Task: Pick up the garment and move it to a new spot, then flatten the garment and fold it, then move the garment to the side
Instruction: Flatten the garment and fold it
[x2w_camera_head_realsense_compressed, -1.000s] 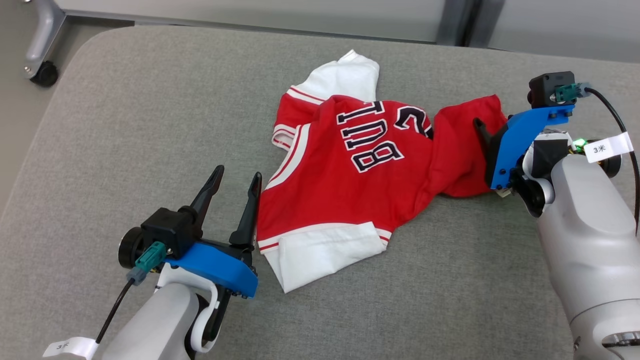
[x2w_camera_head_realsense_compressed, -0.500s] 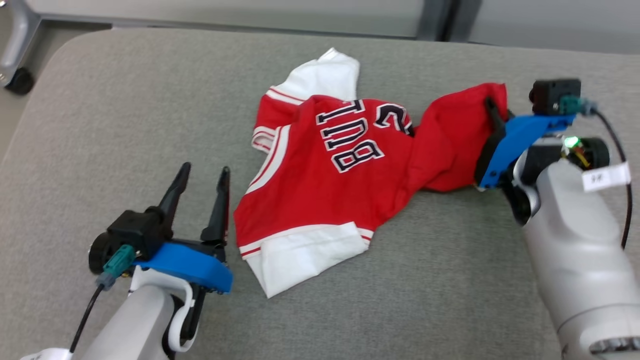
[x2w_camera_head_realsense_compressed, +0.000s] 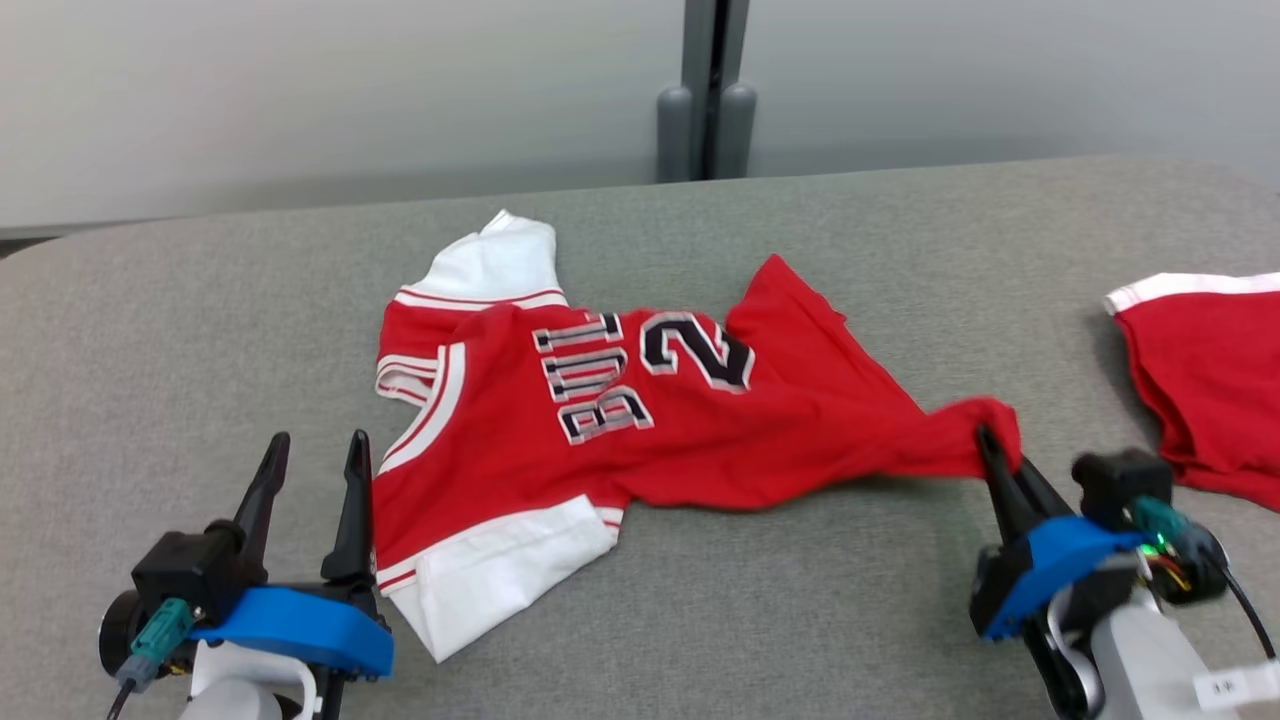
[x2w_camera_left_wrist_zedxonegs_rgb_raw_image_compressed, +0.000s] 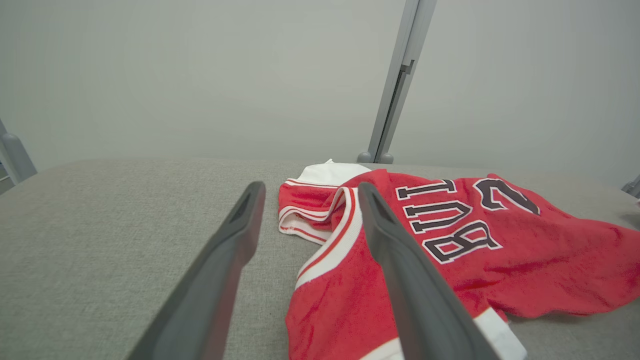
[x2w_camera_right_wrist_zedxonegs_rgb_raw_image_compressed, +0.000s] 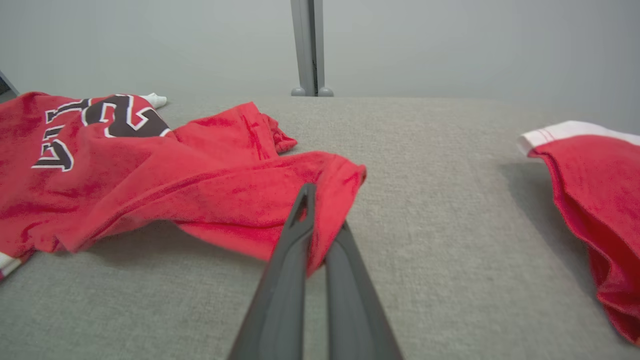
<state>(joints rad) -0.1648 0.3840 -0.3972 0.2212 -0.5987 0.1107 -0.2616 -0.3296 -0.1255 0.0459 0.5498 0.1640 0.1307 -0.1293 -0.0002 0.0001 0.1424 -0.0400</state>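
Note:
The garment (x2w_camera_head_realsense_compressed: 640, 420) is a red jersey with white sleeves and dark lettering, lying crumpled on the grey padded table (x2w_camera_head_realsense_compressed: 800, 620). My right gripper (x2w_camera_head_realsense_compressed: 992, 448) is shut on its right red corner, which is drawn out toward the front right. In the right wrist view the right gripper (x2w_camera_right_wrist_zedxonegs_rgb_raw_image_compressed: 320, 210) pinches that fold of the garment (x2w_camera_right_wrist_zedxonegs_rgb_raw_image_compressed: 200, 185), lifted slightly off the surface. My left gripper (x2w_camera_head_realsense_compressed: 315, 450) stands open just left of the garment's edge, holding nothing. In the left wrist view the left gripper (x2w_camera_left_wrist_zedxonegs_rgb_raw_image_compressed: 310, 195) frames the striped neckline of the garment (x2w_camera_left_wrist_zedxonegs_rgb_raw_image_compressed: 475, 240).
A second red garment (x2w_camera_head_realsense_compressed: 1200, 380) with a white band lies at the table's right edge, also the second red garment (x2w_camera_right_wrist_zedxonegs_rgb_raw_image_compressed: 600, 200) right of my right fingers. A grey wall with a metal post (x2w_camera_head_realsense_compressed: 705, 100) stands behind the table.
My right gripper has shut on the garment's right corner and pulled it toward the front right, stretching the cloth out. The head camera has tilted up. The left gripper stays open.

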